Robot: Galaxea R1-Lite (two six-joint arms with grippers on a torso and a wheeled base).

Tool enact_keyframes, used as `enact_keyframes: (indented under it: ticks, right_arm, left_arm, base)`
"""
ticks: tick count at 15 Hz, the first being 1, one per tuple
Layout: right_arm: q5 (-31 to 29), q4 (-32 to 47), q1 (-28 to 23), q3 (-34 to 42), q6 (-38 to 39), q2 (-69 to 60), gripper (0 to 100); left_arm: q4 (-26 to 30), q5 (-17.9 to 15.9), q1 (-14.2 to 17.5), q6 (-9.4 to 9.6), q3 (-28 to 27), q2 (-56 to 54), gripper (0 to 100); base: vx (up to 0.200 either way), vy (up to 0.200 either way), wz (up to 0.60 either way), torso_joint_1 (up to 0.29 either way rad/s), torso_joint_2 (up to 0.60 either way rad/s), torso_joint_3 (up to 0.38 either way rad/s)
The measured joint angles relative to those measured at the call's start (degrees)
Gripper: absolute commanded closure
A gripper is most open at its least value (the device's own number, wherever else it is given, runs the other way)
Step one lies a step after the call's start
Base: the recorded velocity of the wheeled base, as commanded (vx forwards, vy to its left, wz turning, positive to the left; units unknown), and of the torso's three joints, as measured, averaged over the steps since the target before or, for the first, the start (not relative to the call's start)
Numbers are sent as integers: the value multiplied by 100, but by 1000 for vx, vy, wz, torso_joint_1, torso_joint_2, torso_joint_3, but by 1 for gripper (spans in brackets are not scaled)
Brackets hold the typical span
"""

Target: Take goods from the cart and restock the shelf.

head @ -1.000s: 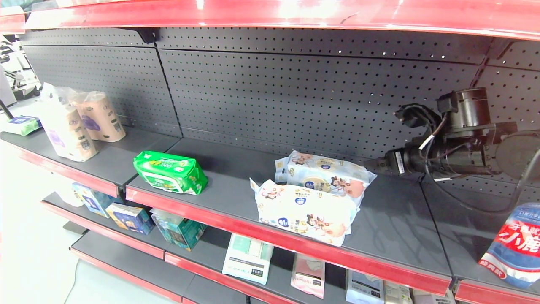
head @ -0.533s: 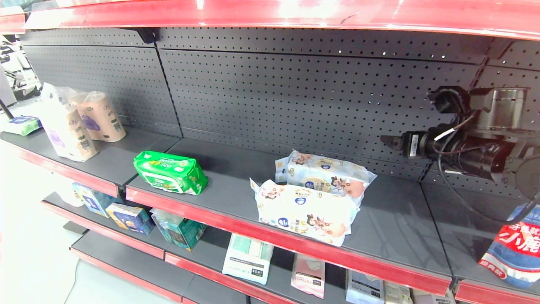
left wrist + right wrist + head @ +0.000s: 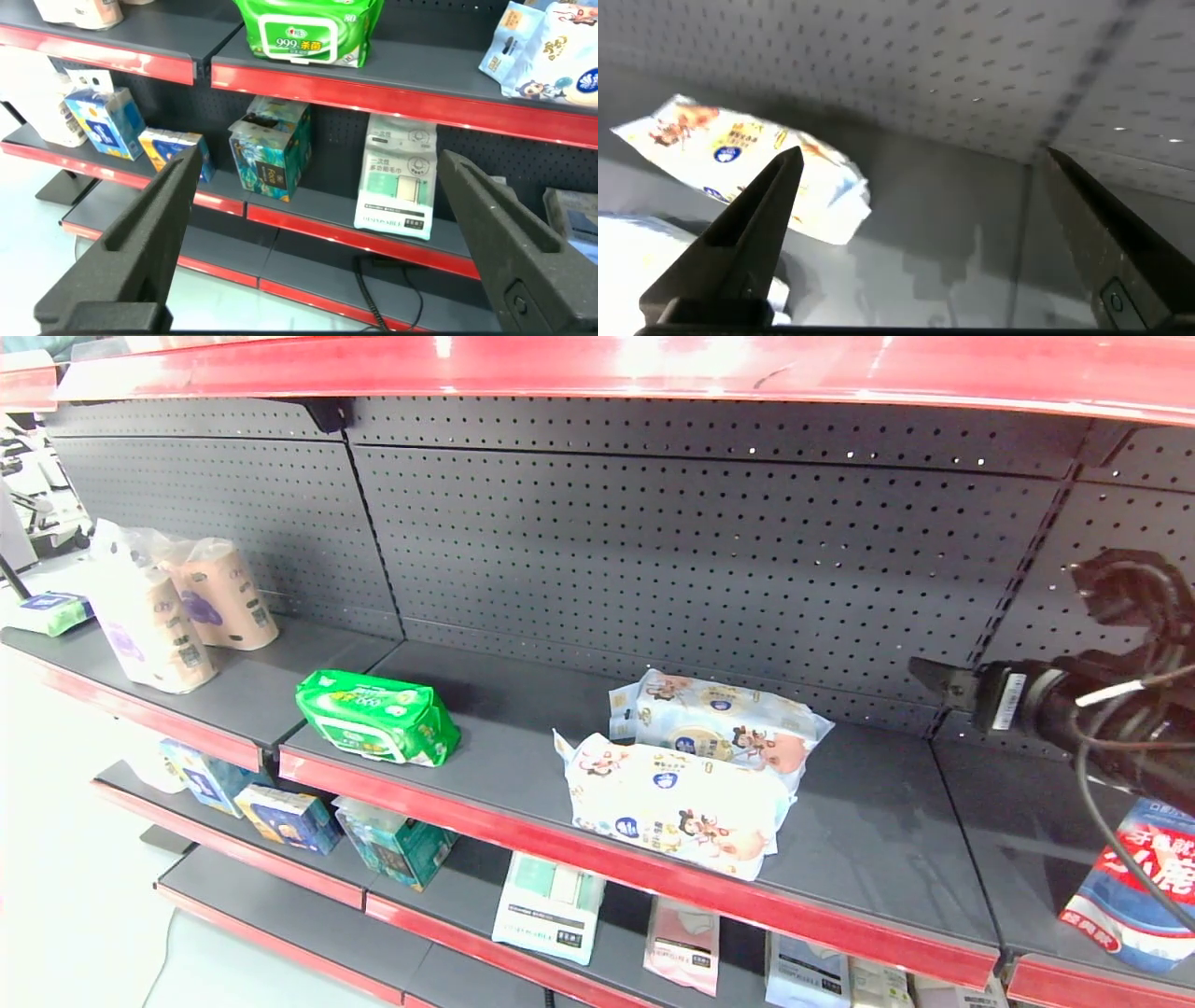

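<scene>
Two white cartoon-print packs lie on the dark middle shelf (image 3: pixel 868 840), one at the front (image 3: pixel 677 803) and one behind it (image 3: pixel 719 719). My right gripper (image 3: pixel 938 677) hangs over the shelf to the right of them, clear of both. In the right wrist view it (image 3: pixel 922 159) is open with nothing between its fingers, with the rear pack (image 3: pixel 738 154) farther off and the front pack (image 3: pixel 654 252) at the edge. My left gripper (image 3: pixel 318 159) is open and empty, low in front of the lower shelves. A green wipes pack (image 3: pixel 376 716) (image 3: pixel 304 33) lies further left.
Tissue roll packs (image 3: pixel 177 607) stand at the far left. A blue and red bag (image 3: pixel 1134 877) sits on the right section. Boxes (image 3: pixel 289 817) (image 3: pixel 271 145) and a white pack (image 3: pixel 400 173) fill the lower shelves. A pegboard wall (image 3: pixel 653 541) backs the shelf.
My right arm has drawn back to the right, away from the white packs. The packs and the green pack have stayed where they were.
</scene>
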Motion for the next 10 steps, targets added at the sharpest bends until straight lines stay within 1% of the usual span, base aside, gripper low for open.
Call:
enact_keyframes:
  ticks: [2, 6, 10]
  right_arm:
    - [201, 16, -232, 557, -65, -757, 0]
    - [881, 30, -903, 1913, -740, -2499, 0]
    - [1084, 41, -1190, 2894, -850, -3944, 0]
  left_arm:
    - [0, 0, 0, 0, 0, 0, 0]
    - [0, 0, 0, 0, 0, 0, 0]
    - [0, 0, 0, 0, 0, 0, 0]
  base:
    - [0, 0, 0, 0, 0, 0]
    - [0, 0, 0, 0, 0, 0]
    - [0, 0, 0, 0, 0, 0]
